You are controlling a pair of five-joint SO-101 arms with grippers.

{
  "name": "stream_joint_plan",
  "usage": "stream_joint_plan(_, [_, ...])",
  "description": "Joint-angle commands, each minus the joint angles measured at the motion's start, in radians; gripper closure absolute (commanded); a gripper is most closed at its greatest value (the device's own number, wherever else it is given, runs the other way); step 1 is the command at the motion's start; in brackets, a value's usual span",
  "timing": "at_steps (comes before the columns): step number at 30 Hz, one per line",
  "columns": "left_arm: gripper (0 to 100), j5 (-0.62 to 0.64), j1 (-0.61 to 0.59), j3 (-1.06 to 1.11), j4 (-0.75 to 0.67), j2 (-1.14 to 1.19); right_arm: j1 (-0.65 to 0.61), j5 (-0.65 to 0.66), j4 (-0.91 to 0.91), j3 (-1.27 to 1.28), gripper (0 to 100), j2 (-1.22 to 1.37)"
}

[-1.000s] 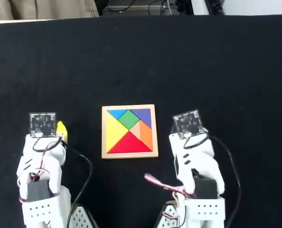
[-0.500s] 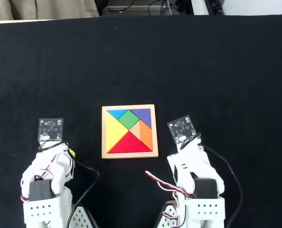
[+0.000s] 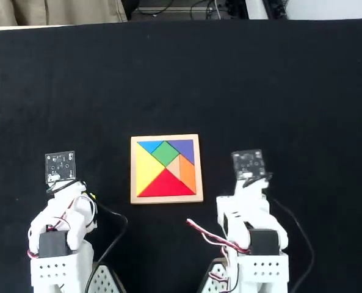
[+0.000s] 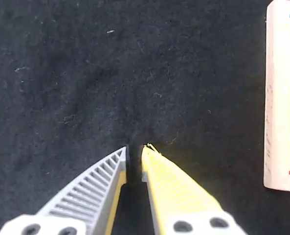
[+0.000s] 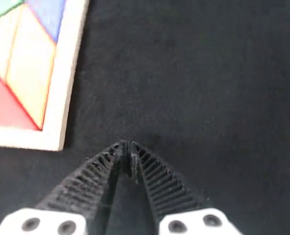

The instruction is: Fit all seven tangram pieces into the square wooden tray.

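The square wooden tray (image 3: 133, 170) lies at the table's centre with coloured tangram pieces filling it: blue, green, purple, yellow, red, orange and a pale one. The left arm (image 3: 61, 207) is folded back to the tray's left. Its gripper (image 4: 135, 149) is shut over bare black cloth, and the tray's edge (image 4: 277, 98) shows off to one side. The right arm (image 3: 249, 201) is folded back to the tray's right. Its gripper (image 5: 127, 145) is shut and holds nothing, with the tray's corner (image 5: 61, 117) nearby.
Black cloth (image 3: 181, 79) covers the whole table. Cables (image 3: 205, 238) trail from the arm bases at the front edge. Beyond the far edge are a curtain and some dark equipment.
Both arms have drawn back toward their bases. The left wrist dropped lower in the high view; the right wrist swung from leaning toward the tray to pointing straight.
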Motion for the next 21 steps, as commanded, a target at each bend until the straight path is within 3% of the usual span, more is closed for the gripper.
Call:
stream_joint_plan(1, [94, -0.005, 0.004, 0.019, 0.003, -0.003, 0.018, -0.035, 0.006, -0.002, 98.6, -0.064])
stream_joint_plan(21, [97, -0.005, 0.007, 0.019, 0.003, -0.003, 0.018, -0.014, 0.006, -0.002, 98.8, -0.064])
